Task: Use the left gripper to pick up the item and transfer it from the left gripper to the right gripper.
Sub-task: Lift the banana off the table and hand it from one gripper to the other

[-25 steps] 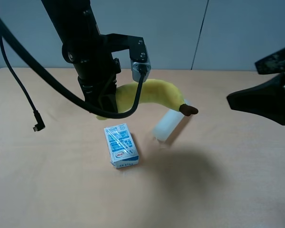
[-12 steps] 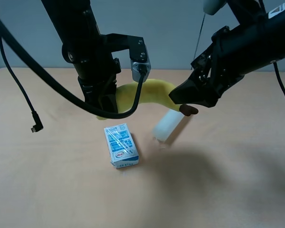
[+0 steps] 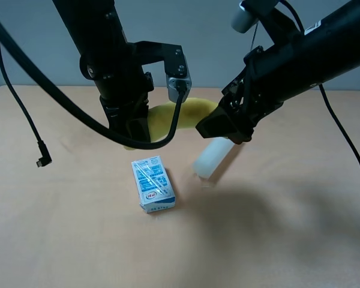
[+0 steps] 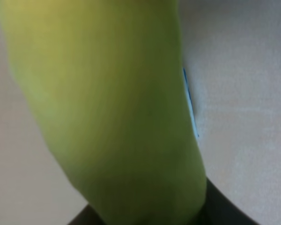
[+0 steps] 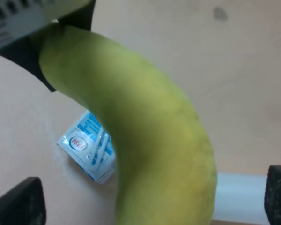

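We find the left gripper (image 3: 134, 128) pressed together on one end of the banana (image 3: 195, 113), which it holds in the air above the table (image 3: 288, 240). In the left wrist view the yellow body fills most of the frame, and a dark finger surface (image 4: 215, 211) bears against it. The banana runs roughly level from the left gripper across to the right gripper (image 3: 223, 129). In the high view the far end, stem included, is hidden behind the right gripper. The right gripper is spread wide. In the right wrist view its two dark fingertips (image 5: 18, 204) stand one on each side of the banana, and both are clear of the yellow surface. The milk carton (image 3: 153, 184) lies flat on the table, below the held banana and nearer the camera. The translucent cylinder (image 3: 212, 157) lies on the table under the right gripper, near the carton but apart from it. A loose black cable with a small connector (image 3: 39, 161) hangs at the left of the high view, well apart from the carton.
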`<move>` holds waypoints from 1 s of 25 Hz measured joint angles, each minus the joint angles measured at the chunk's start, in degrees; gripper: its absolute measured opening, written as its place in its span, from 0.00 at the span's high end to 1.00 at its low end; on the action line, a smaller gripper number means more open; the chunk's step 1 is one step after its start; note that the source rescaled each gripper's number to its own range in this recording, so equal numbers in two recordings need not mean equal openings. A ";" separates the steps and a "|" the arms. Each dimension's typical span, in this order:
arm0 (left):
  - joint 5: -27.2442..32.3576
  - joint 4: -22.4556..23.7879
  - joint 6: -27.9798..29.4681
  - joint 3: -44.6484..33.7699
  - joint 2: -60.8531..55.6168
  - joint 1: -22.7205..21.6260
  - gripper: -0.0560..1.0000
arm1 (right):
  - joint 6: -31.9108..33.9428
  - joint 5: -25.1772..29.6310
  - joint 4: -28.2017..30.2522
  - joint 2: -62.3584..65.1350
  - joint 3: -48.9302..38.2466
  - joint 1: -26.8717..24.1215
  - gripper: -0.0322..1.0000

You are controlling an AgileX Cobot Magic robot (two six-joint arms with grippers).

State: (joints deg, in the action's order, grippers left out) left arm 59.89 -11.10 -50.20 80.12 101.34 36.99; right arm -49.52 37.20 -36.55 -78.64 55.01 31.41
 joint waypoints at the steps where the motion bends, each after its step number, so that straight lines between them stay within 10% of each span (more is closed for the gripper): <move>1: 0.00 0.00 0.00 0.00 0.00 0.00 0.95 | -0.07 -0.12 -0.05 -0.51 0.00 0.00 0.00; 10: -0.18 0.00 0.00 0.00 0.00 0.00 0.95 | -0.25 -1.60 -0.42 -4.02 0.00 0.00 0.01; 13: -0.23 0.00 0.00 0.00 0.00 0.00 0.95 | -0.30 -1.66 -0.42 -4.02 0.00 0.00 0.25; 18: -0.36 -0.13 0.00 0.00 0.00 0.00 0.95 | -0.30 -1.66 -0.42 -4.02 0.05 0.00 0.97; 25: -1.73 -0.25 0.28 0.00 0.00 0.00 0.95 | -0.30 -2.01 -0.20 -4.02 0.04 0.00 0.97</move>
State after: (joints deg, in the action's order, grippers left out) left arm 58.17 -11.35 -49.92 80.12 101.34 36.99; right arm -49.82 35.19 -36.74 -82.66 55.05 31.41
